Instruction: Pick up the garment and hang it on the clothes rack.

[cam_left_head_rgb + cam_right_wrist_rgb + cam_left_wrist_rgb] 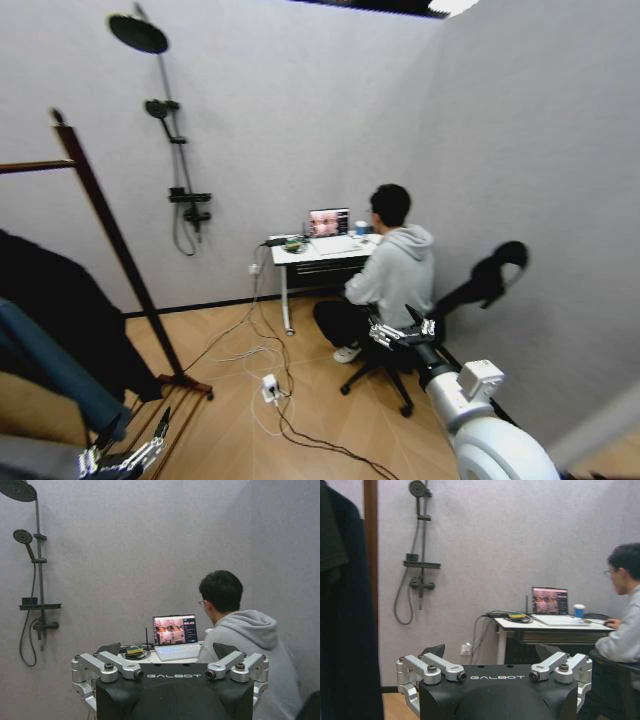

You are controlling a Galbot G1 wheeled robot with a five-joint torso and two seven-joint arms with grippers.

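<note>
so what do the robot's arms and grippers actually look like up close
Each gripper, left and right, has a black body lettered GALBOT in white, silver metal finger linkages with round pivot bolts, and dark fingertip pads. In the head view the right arm is glossy white with a black wrist section.

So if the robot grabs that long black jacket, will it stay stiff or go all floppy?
Probably floppy: the black jacket hangs in soft drapes by the wooden rack, so it would likely sag and swing. It looks long, so its lower part may drag or catch on the rack's foot. The cloth seems thick, so perhaps a bit heavy. Both the left gripper and right gripper are open, holding nothing.
</note>
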